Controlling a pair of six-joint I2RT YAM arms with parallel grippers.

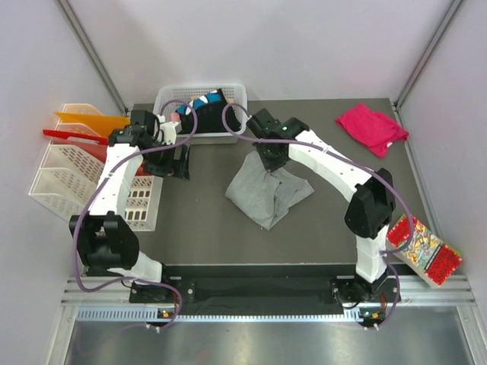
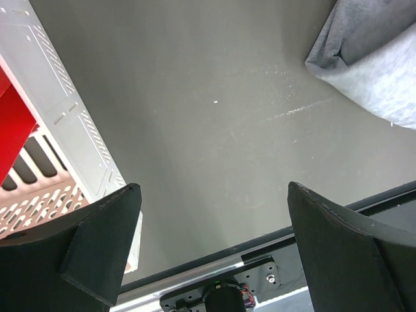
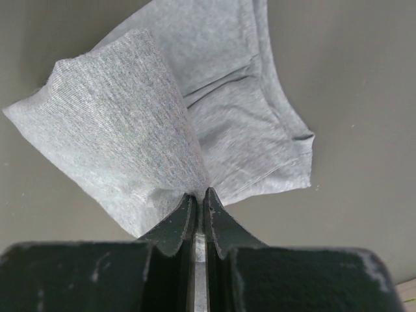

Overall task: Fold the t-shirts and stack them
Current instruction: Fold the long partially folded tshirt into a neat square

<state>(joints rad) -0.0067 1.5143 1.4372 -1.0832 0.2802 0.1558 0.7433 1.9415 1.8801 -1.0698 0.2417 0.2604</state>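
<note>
Grey t-shirt (image 3: 130, 123) edge tight inside the right end effector (image 3: 200, 194)

Top view: your left arm (image 1: 114, 179), at 9 o'clock, and right arm (image 1: 335, 163), at 3 o'clock, pair white link shells with black joint housings. A purple cable (image 1: 93, 199) loops along each. A green lamp (image 1: 287, 128) glows on the right. Wrist views: the left gripper (image 2: 211, 195) and right gripper (image 3: 200, 195) carry matte black, wedge-shaped fingers (image 2: 97, 247).
</note>
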